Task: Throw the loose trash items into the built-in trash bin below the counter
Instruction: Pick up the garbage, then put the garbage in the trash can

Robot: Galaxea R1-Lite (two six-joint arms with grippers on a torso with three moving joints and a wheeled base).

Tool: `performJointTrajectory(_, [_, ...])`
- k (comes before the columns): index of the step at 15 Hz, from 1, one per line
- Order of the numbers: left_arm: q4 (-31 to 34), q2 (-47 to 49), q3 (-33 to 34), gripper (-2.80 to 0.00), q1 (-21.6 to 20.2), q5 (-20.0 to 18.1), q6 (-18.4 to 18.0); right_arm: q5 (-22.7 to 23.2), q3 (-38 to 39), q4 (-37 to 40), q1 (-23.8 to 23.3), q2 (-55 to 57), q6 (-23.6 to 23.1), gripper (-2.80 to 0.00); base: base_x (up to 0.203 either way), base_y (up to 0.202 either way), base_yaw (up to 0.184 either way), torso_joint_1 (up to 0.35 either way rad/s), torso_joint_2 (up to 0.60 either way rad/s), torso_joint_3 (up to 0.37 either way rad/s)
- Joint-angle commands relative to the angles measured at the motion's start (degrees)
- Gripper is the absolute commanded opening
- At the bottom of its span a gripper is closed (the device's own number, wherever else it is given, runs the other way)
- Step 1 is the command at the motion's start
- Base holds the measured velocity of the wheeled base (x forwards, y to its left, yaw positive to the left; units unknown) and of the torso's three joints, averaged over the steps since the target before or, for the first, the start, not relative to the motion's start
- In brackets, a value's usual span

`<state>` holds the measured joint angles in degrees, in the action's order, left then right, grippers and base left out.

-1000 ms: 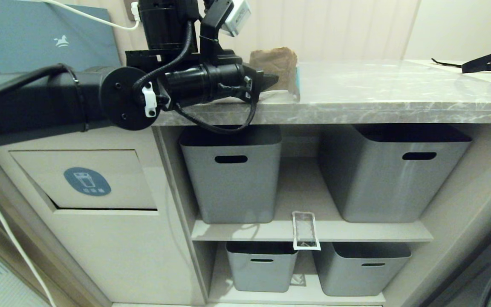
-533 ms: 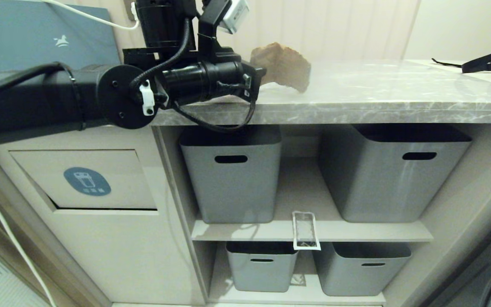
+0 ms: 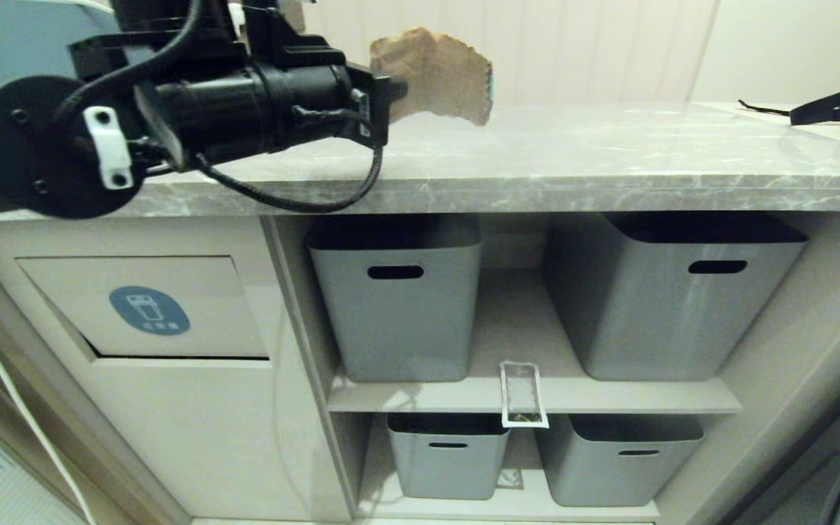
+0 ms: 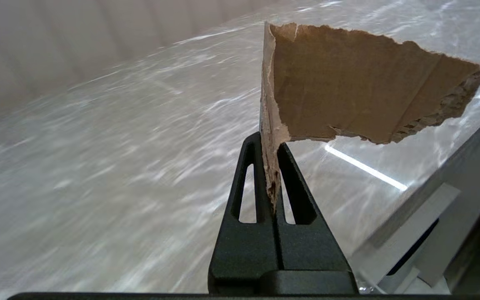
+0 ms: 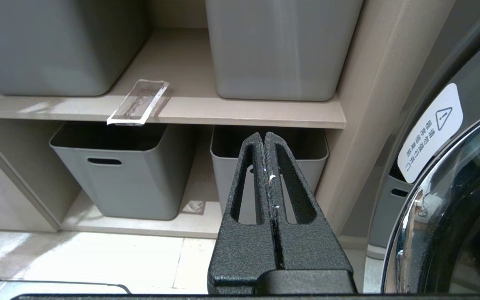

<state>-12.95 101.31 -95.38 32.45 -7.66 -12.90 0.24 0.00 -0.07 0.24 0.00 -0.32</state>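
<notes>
- The left gripper (image 3: 393, 91) is clamping its jaws tight on one torn end of a brown cardboard piece (image 3: 434, 76), holding it clear above the counter (image 3: 573, 157) just left of the slab's middle.
- The cardboard is standing on edge, its long axis running level from the gripper toward the right, with the ragged free end pointing right and a thin teal face showing along that end.
- In the left wrist view the cardboard piece (image 4: 361, 96) is sticking out past the fingertips (image 4: 283, 166), touching nothing else.
- The counter to the right of the piece is lying open as far as a black strap (image 3: 839, 102) at the far right corner.
- The built-in trash bin (image 3: 149, 310) is sitting below and left of the gripper, under the counter's thick front edge, flap shut.
- A clear white-edged wrapper (image 3: 522, 394) is overhanging the front edge of the upper shelf between two grey tubs (image 3: 398, 306).
- The right gripper (image 5: 264, 139) is hanging low near the lower shelf, jaws pressed together, holding nothing.
</notes>
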Motion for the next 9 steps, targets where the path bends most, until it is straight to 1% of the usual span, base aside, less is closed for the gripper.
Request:
performJointTrajectory(1, [-4.8,-12.0,12.3,-2.80,-3.2,0.4,0.5,0.0,0.0,0.0,0.0,-0.1,0.0,-2.80,0.000,0.000,0.000,0.000,0.00,0.000])
performJointTrajectory(3, [-9.3,-19.3,20.1,-2.80,-7.5,0.6,1.5,0.0,0.0,0.0,0.1,0.0,0.0,-2.80,0.000,0.000,0.000,0.000,0.00,0.000])
performJointTrajectory(5, [-11.6,-26.0,26.3,-2.80,-14.3,0.7,2.9,0.0,0.0,0.0,0.0,-0.1,0.0,-2.80,0.000,0.000,0.000,0.000,0.00,0.000])
performJointTrajectory(6, [-12.1,-29.2,29.2,-2.80,-18.0,0.7,4.3,0.0,0.0,0.0,0.0,0.0,0.0,-2.80,0.000,0.000,0.000,0.000,0.00,0.000])
performJointTrajectory(8, [-12.5,-36.1,36.0,-2.80,-23.9,0.9,10.2,0.0,0.0,0.0,0.1,-0.1,0.0,-2.80,0.000,0.000,0.000,0.000,0.00,0.000])
performJointTrajectory(9, [-12.8,-39.7,40.5,-2.80,-26.5,1.0,13.9,0.0,0.0,0.0,0.1,-0.1,0.0,-2.80,0.000,0.000,0.000,0.000,0.00,0.000])
